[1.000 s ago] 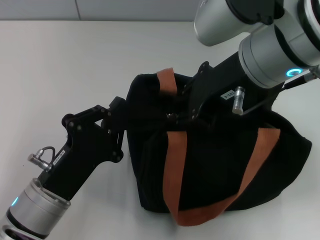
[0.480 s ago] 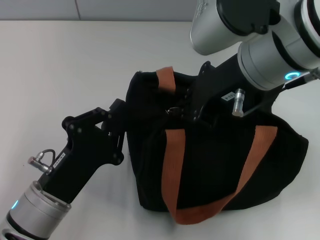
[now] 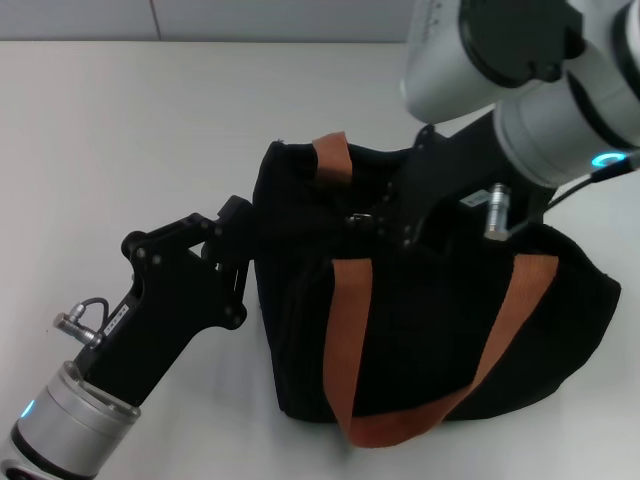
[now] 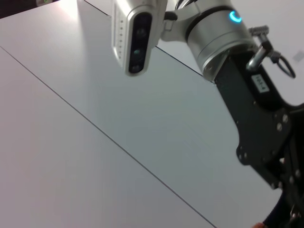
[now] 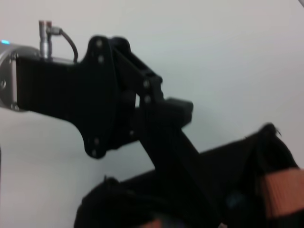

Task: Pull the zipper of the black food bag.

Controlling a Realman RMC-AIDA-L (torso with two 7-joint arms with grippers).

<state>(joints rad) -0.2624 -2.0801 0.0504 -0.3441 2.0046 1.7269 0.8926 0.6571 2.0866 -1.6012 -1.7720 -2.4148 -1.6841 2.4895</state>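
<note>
The black food bag (image 3: 430, 330) stands on the white table, with orange-brown straps (image 3: 345, 330) across its near side and over its top. My left gripper (image 3: 246, 242) is at the bag's left end, shut on the fabric there. The right wrist view shows one of its fingers (image 5: 166, 137) running into the bag (image 5: 247, 156). My right gripper (image 3: 368, 222) reaches down onto the bag's upper face and is shut on the small silver zipper (image 3: 353, 218) pull. Its fingertips blend into the black fabric.
The white table (image 3: 150, 120) spreads bare to the left of the bag and behind it. My right arm's wrist (image 4: 247, 95) is at the right of the left wrist view, and its white camera (image 4: 135, 33) shows to the left of it.
My right gripper has moved a little to the right along the bag's top, and the silver pull has moved with it. The left gripper and the bag's left end stay put.
</note>
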